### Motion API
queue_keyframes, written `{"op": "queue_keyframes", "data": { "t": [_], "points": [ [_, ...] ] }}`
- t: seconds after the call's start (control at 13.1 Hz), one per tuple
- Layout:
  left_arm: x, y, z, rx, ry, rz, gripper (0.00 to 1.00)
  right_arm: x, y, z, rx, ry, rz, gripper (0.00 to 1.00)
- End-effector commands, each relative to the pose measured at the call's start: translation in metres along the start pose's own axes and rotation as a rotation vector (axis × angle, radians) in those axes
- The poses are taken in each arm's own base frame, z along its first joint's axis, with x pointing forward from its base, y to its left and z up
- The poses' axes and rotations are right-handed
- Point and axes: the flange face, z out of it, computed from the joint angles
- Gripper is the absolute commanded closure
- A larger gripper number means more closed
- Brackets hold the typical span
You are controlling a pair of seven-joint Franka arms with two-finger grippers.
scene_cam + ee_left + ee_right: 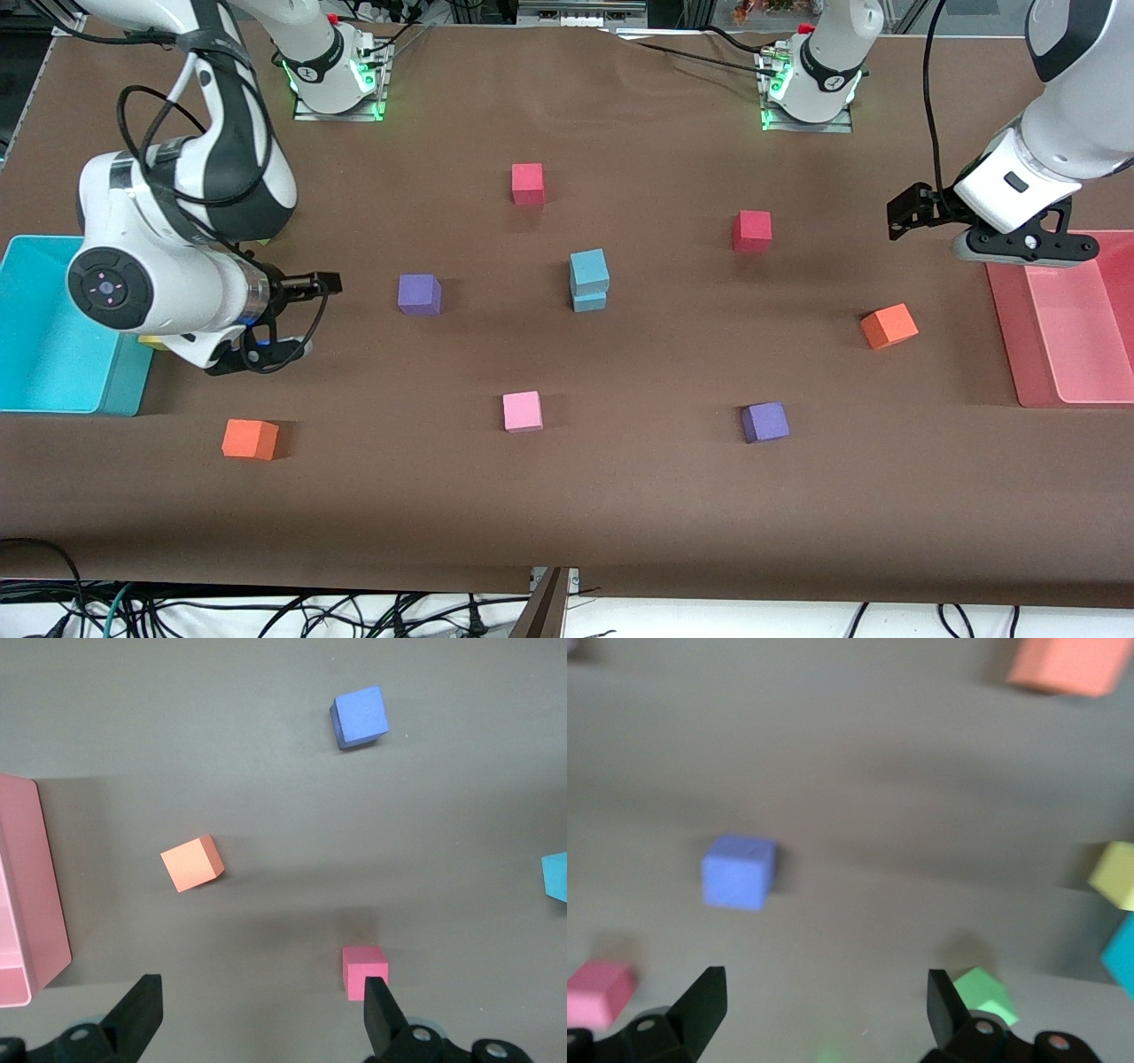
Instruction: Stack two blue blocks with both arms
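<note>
The two blue blocks stand stacked near the middle of the table, the upper blue block (589,269) sitting slightly askew on the lower blue block (589,301). A corner of the stack (556,877) shows at the edge of the left wrist view. My left gripper (1026,255) (261,1010) hangs open and empty over the table beside the pink bin, well away from the stack. My right gripper (255,356) (824,1003) hangs open and empty over the table next to the cyan bin, also apart from the stack.
A cyan bin (35,390) sits at the right arm's end and a pink bin (1005,301) at the left arm's end. Loose cubes lie around the stack: purple (419,294) (765,422), red (528,183) (752,230), orange (889,326) (250,439) and pink (523,411).
</note>
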Motion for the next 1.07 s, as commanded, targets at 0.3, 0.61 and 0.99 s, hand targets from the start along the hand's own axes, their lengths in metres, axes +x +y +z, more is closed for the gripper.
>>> {"op": "queue_keyframes", "data": {
  "t": [0.3,0.61,0.99],
  "points": [
    [-0.014,-0.012,0.006,0.010,0.036,0.007,0.00,-0.079,0.138,-0.034,0.055,0.247,0.223,0.00],
    [-0.013,-0.007,0.001,0.010,0.026,0.000,0.00,-0.147,0.160,-0.094,0.059,0.233,0.252,0.00],
    [-0.011,-0.004,-0.013,0.012,0.000,-0.023,0.00,-0.152,0.175,-0.108,0.064,0.283,0.264,0.00]
  ]
}}
